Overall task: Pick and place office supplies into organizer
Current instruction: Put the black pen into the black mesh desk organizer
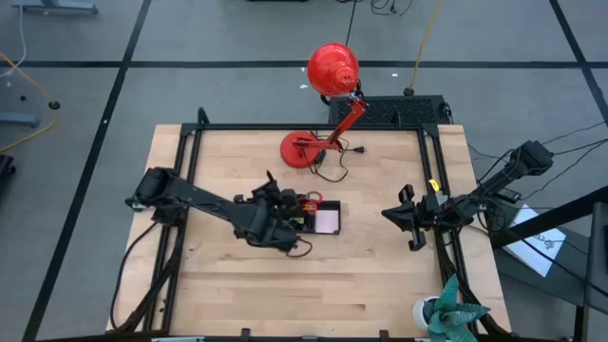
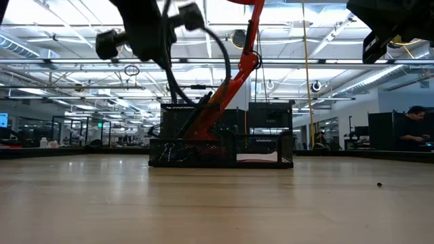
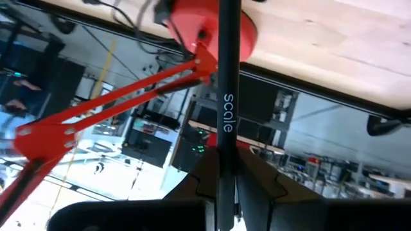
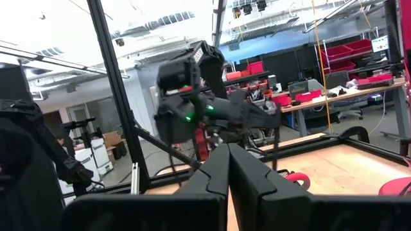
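Note:
My left gripper (image 1: 285,217) hovers over the left, taller end of the black mesh organizer (image 1: 318,218) near the table's middle and is shut on a black pen (image 3: 226,109) printed "scale". A pink sticky-note pad (image 1: 328,221) lies in the organizer's low section. The low view shows the organizer (image 2: 220,146) standing flat on the table, with dark sticks leaning in its taller part. My right gripper (image 1: 388,214) waits shut near the table's right edge, raised and pointing at the left arm. The other supplies show only in part. My left gripper (image 3: 225,160) pinches the black pen's shaft (image 3: 225,173) between its two fingers (image 3: 260,183). The pen sticks out well past the fingertips toward the lamp side. Its other end is hidden behind the fingers, so I cannot tell whether it touches the organizer.
A red desk lamp stands on its round base (image 1: 304,150) at the far middle of the table, its head (image 1: 332,66) beyond the far edge and its cord (image 1: 332,169) trailing nearby. A green-and-white object (image 1: 446,318) sits at the near right corner. A person (image 2: 410,125) is far behind.

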Controlling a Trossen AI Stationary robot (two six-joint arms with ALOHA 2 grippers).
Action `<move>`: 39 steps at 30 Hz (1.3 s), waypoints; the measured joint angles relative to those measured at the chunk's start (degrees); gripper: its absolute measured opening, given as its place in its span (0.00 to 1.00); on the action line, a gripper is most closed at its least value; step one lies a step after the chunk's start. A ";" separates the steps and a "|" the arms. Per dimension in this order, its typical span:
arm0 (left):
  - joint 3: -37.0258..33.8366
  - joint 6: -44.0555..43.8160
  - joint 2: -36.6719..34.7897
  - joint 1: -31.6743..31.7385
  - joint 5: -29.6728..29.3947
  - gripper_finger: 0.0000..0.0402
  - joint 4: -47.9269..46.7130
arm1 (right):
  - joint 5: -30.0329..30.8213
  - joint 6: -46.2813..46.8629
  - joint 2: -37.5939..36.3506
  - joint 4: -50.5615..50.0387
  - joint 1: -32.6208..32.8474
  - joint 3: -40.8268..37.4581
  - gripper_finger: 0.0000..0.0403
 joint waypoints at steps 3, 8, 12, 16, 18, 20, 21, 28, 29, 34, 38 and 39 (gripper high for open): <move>-1.88 1.11 0.00 1.83 -0.20 0.09 1.33 | 0.00 0.00 0.00 0.00 0.00 0.00 0.00; -4.24 5.09 0.00 3.75 -0.27 0.09 5.53 | 0.02 0.00 0.00 -0.02 0.00 0.00 0.00; -5.80 11.71 0.00 4.08 -0.11 0.09 11.03 | 0.04 0.00 0.00 0.00 0.00 0.00 0.00; -6.81 20.50 0.00 4.05 2.71 0.09 17.45 | 0.22 0.00 0.00 -0.02 0.00 0.02 0.00; -7.05 23.24 0.00 4.04 3.82 0.09 20.10 | 0.24 0.00 0.00 0.00 0.00 0.00 0.00; -7.51 26.24 0.06 4.08 4.67 0.09 22.43 | 0.25 -0.01 0.00 -0.02 0.00 0.00 0.00; -7.72 27.44 0.33 4.08 5.31 0.09 23.59 | 0.26 -0.02 0.00 0.00 0.00 0.01 0.00; -8.10 30.00 4.81 4.12 6.37 0.09 26.31 | 0.28 -0.02 -0.02 -0.01 0.00 0.01 0.00; -8.10 30.17 5.59 4.25 6.33 0.09 26.34 | 0.28 -0.02 -0.02 0.00 0.00 0.00 0.00; -7.99 30.41 8.26 4.78 6.09 0.09 26.18 | 0.28 -0.02 0.00 -0.02 0.00 0.02 0.00; -7.97 29.30 8.37 4.88 5.74 0.09 26.89 | 0.28 -0.02 0.00 -0.01 -0.01 0.01 0.00; -7.97 28.64 8.37 4.88 5.70 0.09 27.57 | 0.28 -0.02 0.00 -0.03 -0.01 0.01 0.00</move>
